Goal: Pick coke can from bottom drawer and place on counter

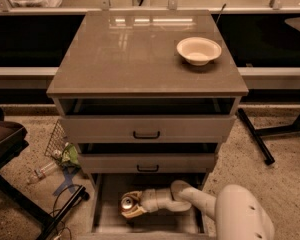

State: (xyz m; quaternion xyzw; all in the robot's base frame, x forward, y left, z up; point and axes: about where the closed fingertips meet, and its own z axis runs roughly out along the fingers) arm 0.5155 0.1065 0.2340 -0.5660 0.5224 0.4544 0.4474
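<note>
The gripper [126, 205] is reaching into the open bottom drawer [106, 220] from the right, its jaws pinching the coke can [127, 202], which is lifted just off the drawer's floor left of centre. Above the drawer, a cream bowl [199, 50] is sitting on the counter [140, 49], at its right rear.

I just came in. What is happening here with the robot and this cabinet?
The robot's arm reaches down into the open bottom drawer. Its gripper is at the coke can, which is inside that drawer. The can is not yet on the counter, where a pale bowl sits toward the far right corner. The two drawers above are pulled out only slightly.
</note>
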